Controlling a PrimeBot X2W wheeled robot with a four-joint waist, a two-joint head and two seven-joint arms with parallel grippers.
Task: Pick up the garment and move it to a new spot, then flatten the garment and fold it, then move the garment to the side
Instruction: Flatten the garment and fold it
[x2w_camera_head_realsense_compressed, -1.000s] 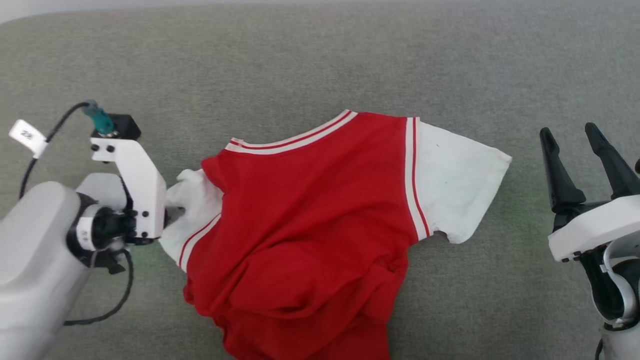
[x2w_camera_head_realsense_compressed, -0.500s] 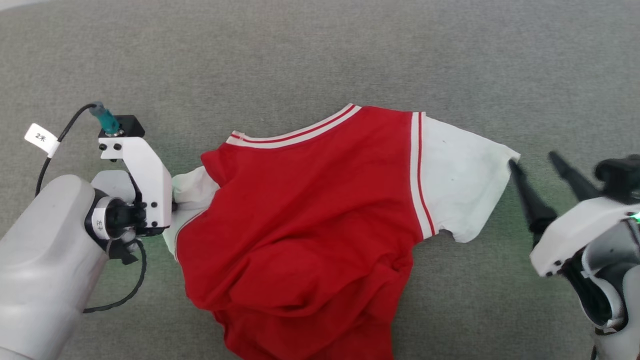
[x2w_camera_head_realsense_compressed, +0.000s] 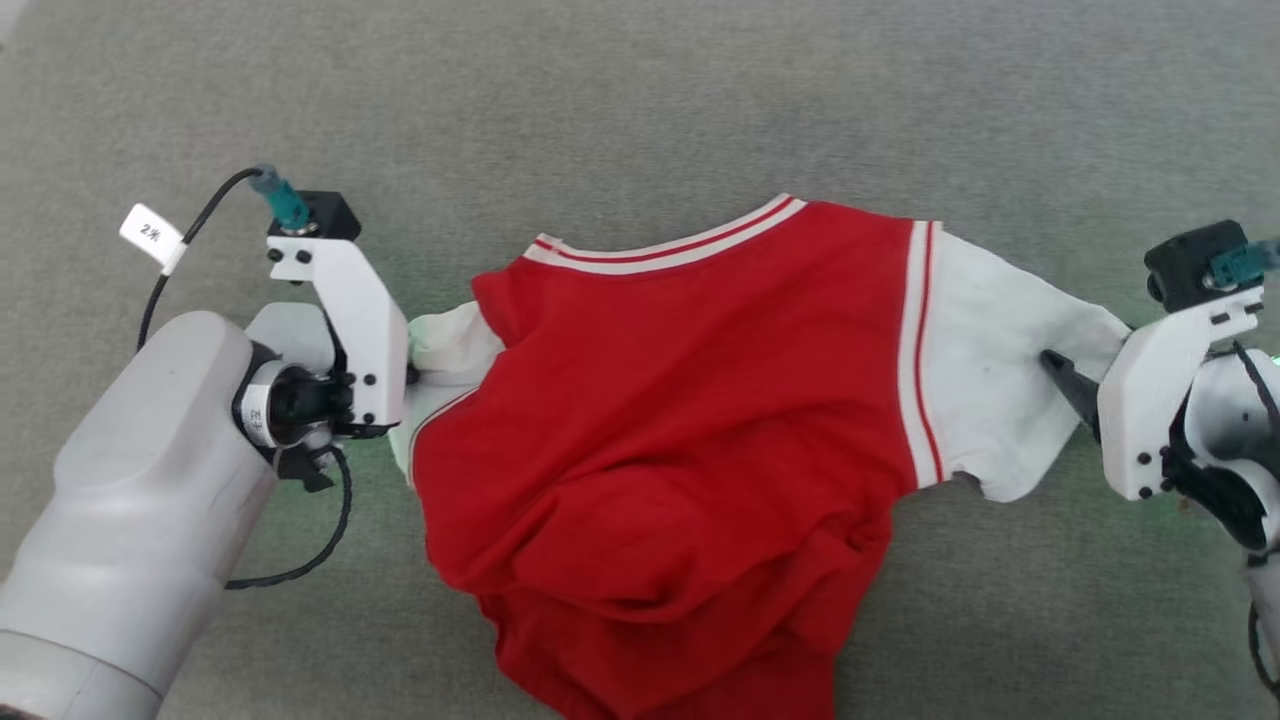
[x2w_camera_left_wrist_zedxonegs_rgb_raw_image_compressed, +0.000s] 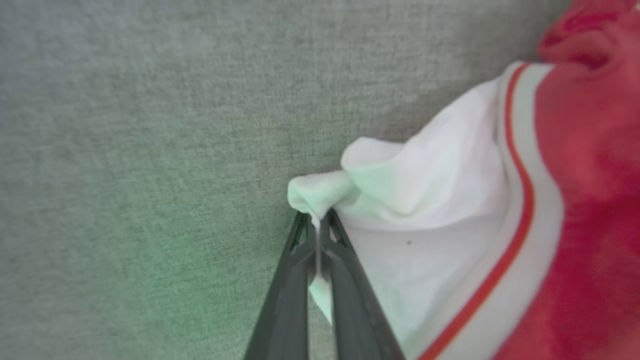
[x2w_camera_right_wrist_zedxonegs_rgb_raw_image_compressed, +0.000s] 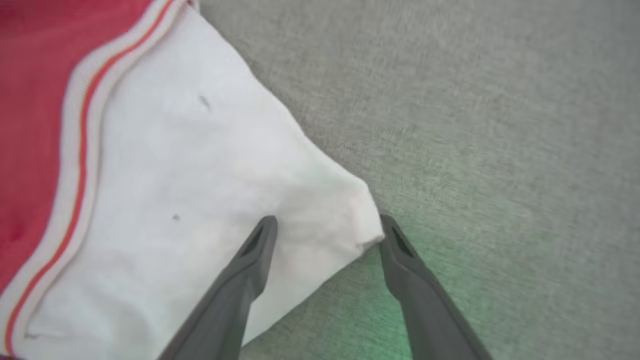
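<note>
The garment lies on a grey woven surface, back up, spread from left to right. Its striped neck trim is at the far edge. The red body is bunched in folds at the near side, where it runs out of the bottom of the head view.

The left gripper is at the garment's left end, its fingers pressed together on a pinch of the white left sleeve. A thin edge of cloth shows between them, and the sleeve is crumpled into a small knob just past the tips. In the head view the left gripper is mostly hidden behind its white wrist mount, right against the sleeve.

The right gripper is at the far right end with its fingers spread wide and holding nothing. They straddle the outer corner of the white right sleeve — one finger over the cloth, the other just beside the corner, over the grey surface. Whether either finger touches the cloth cannot be told. In the head view one dark finger lies across the sleeve's edge.
</note>
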